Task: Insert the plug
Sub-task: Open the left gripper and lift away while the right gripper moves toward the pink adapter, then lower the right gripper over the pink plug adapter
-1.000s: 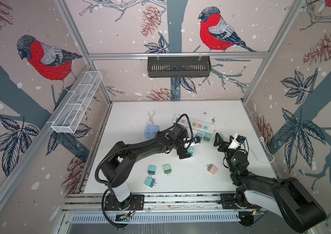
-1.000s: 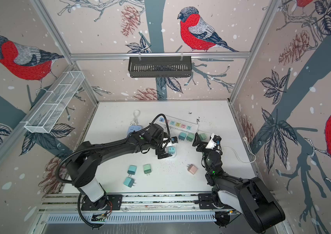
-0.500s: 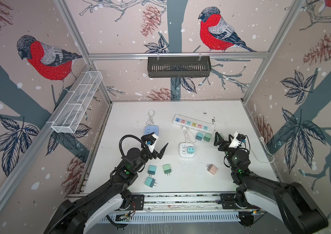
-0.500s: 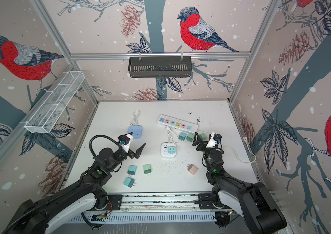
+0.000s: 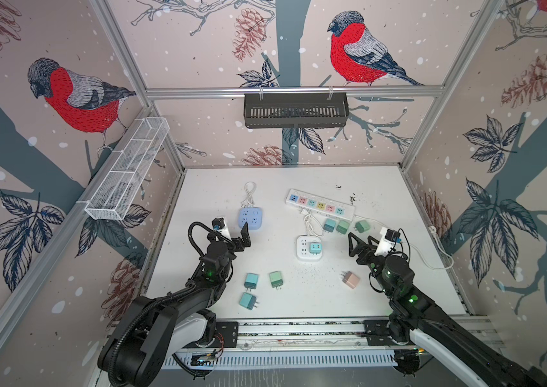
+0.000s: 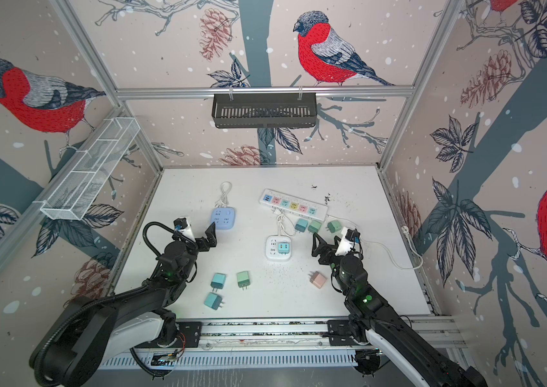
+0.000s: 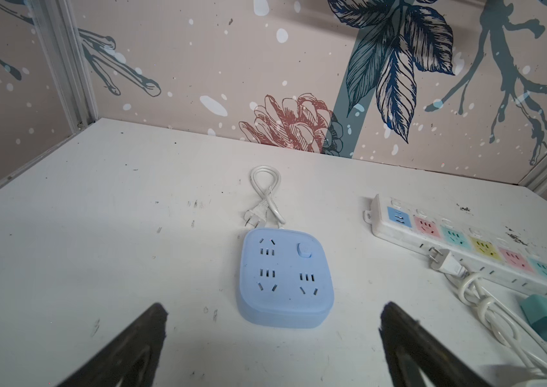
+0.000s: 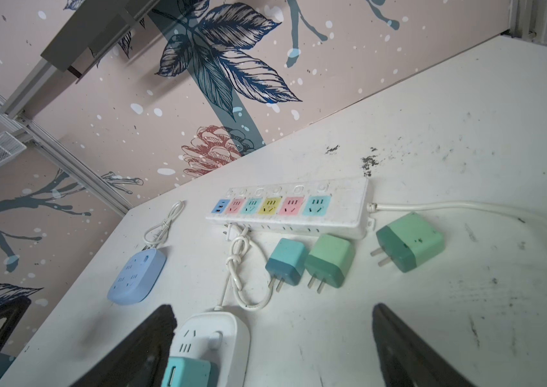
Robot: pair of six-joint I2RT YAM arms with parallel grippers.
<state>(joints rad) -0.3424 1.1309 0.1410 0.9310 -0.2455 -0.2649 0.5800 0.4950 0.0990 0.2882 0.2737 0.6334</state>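
**Workspace with one plug seated.** The teal plug [image 5: 315, 248] is sitting in the white socket block [image 5: 303, 255] near the middle of the table [image 5: 376, 187]. Its prongs are out of sight, so I am judging this insertion complete.

I am holding the right gripper [image 5: 361, 239] just beside that block with its jaws spread wide and nothing between them. That clears the seated plug, so nothing is nudging it loose. The left gripper [image 5: 236, 237] is likewise wide apart and empty. It is hovering in front of the blue socket block [image 7: 285, 278], whose sockets are all showing vacant in the left wrist view.

Three loose plugs [image 8: 327, 259] are lying on their sides along the coloured power strip [image 8: 285, 209]. Three more [image 5: 251, 280] are lying near the front left, and a pink one [image 5: 350, 279] is resting apart near the right arm. Their prongs are lying level with the table, so I am expecting any further pick to need a turn of the wrist before the prongs point down into a socket.
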